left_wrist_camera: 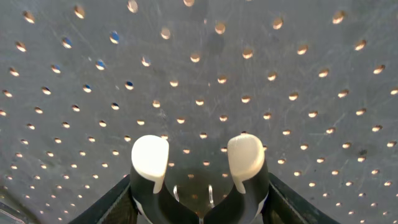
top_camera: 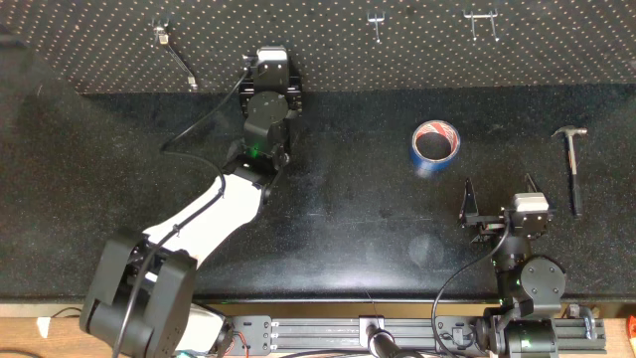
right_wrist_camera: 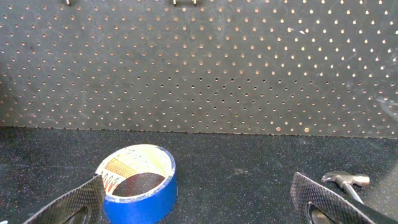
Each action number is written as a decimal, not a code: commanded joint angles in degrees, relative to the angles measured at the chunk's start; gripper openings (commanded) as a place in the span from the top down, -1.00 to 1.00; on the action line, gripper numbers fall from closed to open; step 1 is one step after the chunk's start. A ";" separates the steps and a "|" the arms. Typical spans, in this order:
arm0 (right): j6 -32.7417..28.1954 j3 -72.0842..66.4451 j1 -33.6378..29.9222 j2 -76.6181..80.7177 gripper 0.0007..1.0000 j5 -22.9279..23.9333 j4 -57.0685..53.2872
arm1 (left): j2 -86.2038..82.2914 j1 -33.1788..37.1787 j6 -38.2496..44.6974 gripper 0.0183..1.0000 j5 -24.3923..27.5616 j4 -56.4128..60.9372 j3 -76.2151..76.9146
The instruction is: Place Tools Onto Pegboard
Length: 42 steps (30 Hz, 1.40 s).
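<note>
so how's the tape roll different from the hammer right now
The tape roll is a squat blue ring; the hammer is long and thin with a dark handle. The tape roll sits nearer the table's middle, the hammer farther right. Both lie on the black table, unheld, neither on the pegboard.

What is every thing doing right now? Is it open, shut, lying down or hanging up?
Left gripper: closed on a small object, close to the pegboard.
Right gripper: open, empty.
Tape roll: lying on the table, not hung.
Hammer: lying flat on the table, not hung.
Thin metal tool: hanging on the pegboard.
Two hooks: empty.
</note>
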 commanded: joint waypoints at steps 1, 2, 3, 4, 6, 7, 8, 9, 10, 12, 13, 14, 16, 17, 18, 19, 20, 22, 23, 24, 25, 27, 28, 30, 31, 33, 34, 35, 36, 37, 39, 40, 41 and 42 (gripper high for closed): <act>-0.59 -0.20 -0.13 -0.28 -0.95 0.09 -0.20 | 1.46 1.03 0.57 0.97 0.59 0.31 1.11; -0.59 -0.20 -0.13 -0.28 -0.95 0.09 -0.20 | 1.62 1.31 0.55 0.79 0.61 0.28 1.11; -0.59 -0.20 -0.13 -0.28 -0.95 0.09 -0.20 | 1.62 1.29 0.57 0.01 0.61 -0.09 1.11; -0.59 -0.20 -0.13 -0.28 -0.95 0.09 -0.20 | 1.62 1.29 0.55 -0.48 0.63 -0.44 1.11; -0.59 -0.20 -0.13 -0.28 -0.95 0.09 -0.20 | 1.62 1.29 0.57 -0.99 1.53 -1.11 1.11; -0.59 -0.20 -0.13 -0.28 -0.95 0.09 -0.20 | 1.62 1.29 0.55 -0.99 1.70 -0.87 1.11; -0.59 -0.20 -0.13 -0.28 -0.95 0.09 -0.20 | 1.55 1.29 0.55 -0.99 1.70 -0.46 1.11; -0.59 -0.20 -0.13 -0.28 -0.95 0.09 -0.20 | 0.57 1.29 0.55 -0.99 1.70 -0.57 1.11; -0.59 -0.20 -0.13 -0.28 -0.95 0.09 -0.20 | -1.29 1.31 0.57 -0.99 1.68 -1.44 1.11; -0.59 -0.20 -0.13 -0.28 -0.95 0.09 -0.20 | -9.05 3.45 0.55 -0.99 5.22 -12.33 1.09; -0.59 -0.20 -0.13 -0.28 -0.95 0.09 -0.20 | -12.48 5.55 0.55 -0.99 9.25 -17.27 1.07; -0.59 -0.20 -0.13 -0.28 -0.95 0.09 -0.20 | -16.74 8.76 0.55 -0.99 15.30 -22.38 0.81; -0.59 -0.20 -0.13 -0.28 -0.95 0.09 -0.20 | -22.86 13.03 0.55 -0.99 20.94 -27.74 -0.96; -0.59 -0.20 -0.13 -0.28 -0.95 0.09 -0.20 | -25.53 14.34 0.55 -0.99 21.22 -28.74 -2.51; -0.59 -0.20 -0.13 -0.28 -0.95 0.07 -0.20 | -28.83 15.32 0.55 -0.99 21.22 -28.70 -5.44; -0.59 -0.20 -0.13 -0.28 -0.95 0.09 -0.20 | -35.54 16.57 0.52 -0.99 21.24 -28.55 -11.63; -0.59 -0.20 -0.13 -0.28 -0.95 0.09 -0.20 | -39.89 17.42 0.52 -0.99 22.21 -27.32 -16.04; -0.59 -0.20 -0.13 -0.28 -0.95 0.09 -0.20 | -47.98 20.02 0.52 -0.99 26.34 -23.10 -24.52; -0.59 -0.20 -0.13 -0.28 -0.95 0.09 -0.20 | -51.74 20.96 0.52 -0.99 28.09 -21.22 -28.13; -0.59 -0.20 -0.13 -0.28 -0.95 0.09 -0.20 | -58.36 21.57 0.55 -0.99 29.81 -19.30 -33.83; -0.59 -0.20 -0.13 -0.28 -0.95 0.09 -0.20 | -63.10 21.62 0.55 -0.99 30.18 -19.15 -37.16; -0.59 -0.20 -0.13 -0.28 -0.95 0.09 -0.20 | -71.54 21.66 0.55 -1.00 31.82 -19.12 -42.64; -0.59 -0.20 -0.13 -0.28 -0.95 0.09 -0.20 | -74.84 21.66 0.55 -1.00 32.81 -19.12 -44.76; -0.59 -0.20 -0.13 -0.28 -0.95 0.07 -0.20 | -79.76 21.66 0.59 -0.99 32.96 -20.98 -46.10; -0.59 -0.20 -0.13 -0.28 -0.95 0.09 -0.20 | -82.79 21.66 0.79 -0.99 32.94 -21.99 -46.10; -0.59 -0.20 -0.13 -0.28 -0.95 0.09 -0.20 | -89.94 21.51 0.76 -0.99 32.94 -32.87 -46.10; -0.59 -0.20 -0.13 -0.28 -0.95 0.09 -0.20 | -92.78 21.49 0.76 -0.99 32.52 -37.09 -46.10; -0.59 -0.20 -0.13 -0.28 -0.95 0.09 -0.20 | -93.22 21.44 0.76 -0.99 32.52 -38.14 -46.10; -0.59 -0.20 -0.13 -0.28 -0.95 0.09 -0.20 | -93.22 21.44 0.76 -0.99 32.33 -38.16 -46.10; -0.59 -0.20 -0.13 -0.28 -0.95 0.09 -0.20 | -93.22 21.44 0.76 -0.99 32.33 -38.14 -46.10; -0.59 -0.20 -0.13 -0.28 -0.95 0.09 -0.20 | -93.22 21.40 0.76 -0.99 32.33 -38.14 -46.10; -0.59 -0.20 -0.13 -0.28 -0.95 0.09 -0.20 | -93.22 21.38 0.76 -0.99 32.35 -38.14 -46.10; -0.59 -0.20 -0.13 -0.28 -0.95 0.09 -0.20 | -93.22 21.55 0.76 -0.99 32.33 -38.14 -46.10; -0.59 -0.20 -0.13 -0.28 -0.95 0.09 -0.20 | -93.18 21.49 0.76 -0.99 32.33 -38.14 -46.10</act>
